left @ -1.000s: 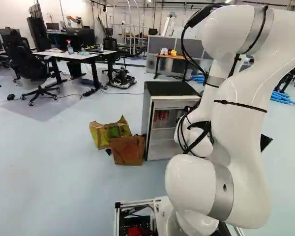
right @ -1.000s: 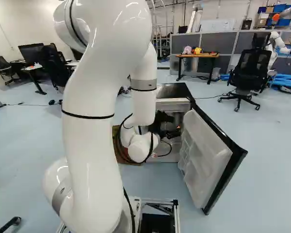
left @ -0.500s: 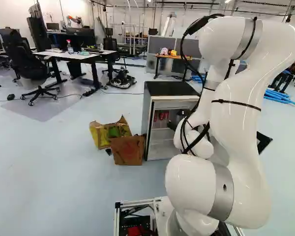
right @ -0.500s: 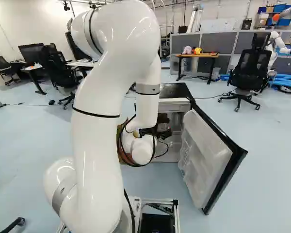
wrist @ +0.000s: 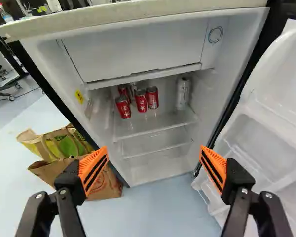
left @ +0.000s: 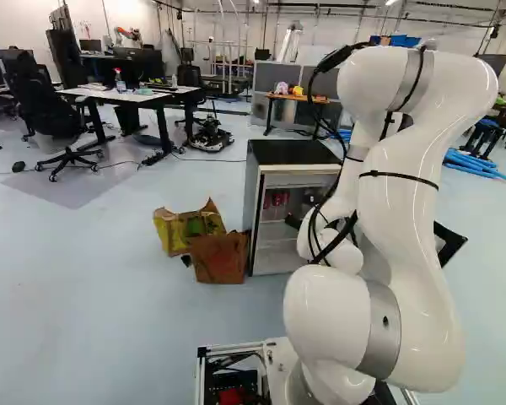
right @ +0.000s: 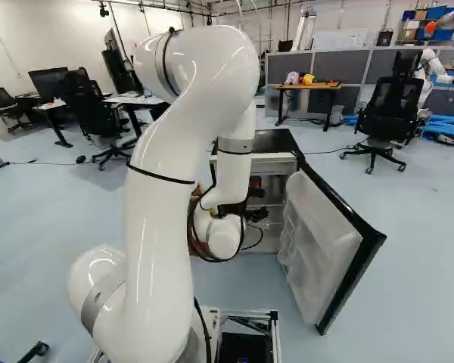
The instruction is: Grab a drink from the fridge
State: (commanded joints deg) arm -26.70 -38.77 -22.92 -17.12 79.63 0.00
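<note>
In the right base view my gripper (right: 256,215) is partly hidden by the arm, in front of the fridge opening. The wrist view has the gripper (wrist: 154,153) open, its orange-padded fingers wide apart with nothing between them. Ahead of it stands the small white fridge (wrist: 138,76), its door (right: 321,249) swung open. Several red cans, among them a front one (wrist: 123,106) and another (wrist: 152,97), stand grouped on the upper shelf (wrist: 153,123). A silver can (wrist: 183,93) stands apart from them, near the door side.
Two paper bags, one brown (left: 219,257) and one yellow-green (left: 185,226), lean beside the fridge. The open door reaches toward the base. A black office chair (right: 386,113), a small wooden table (right: 308,87) and another robot (right: 431,76) are farther back.
The arm's upper bend has come down and shifted, rightward in the right base view and leftward in the left. The wrist has turned before the fridge opening. Base, fridge and door have not moved.
</note>
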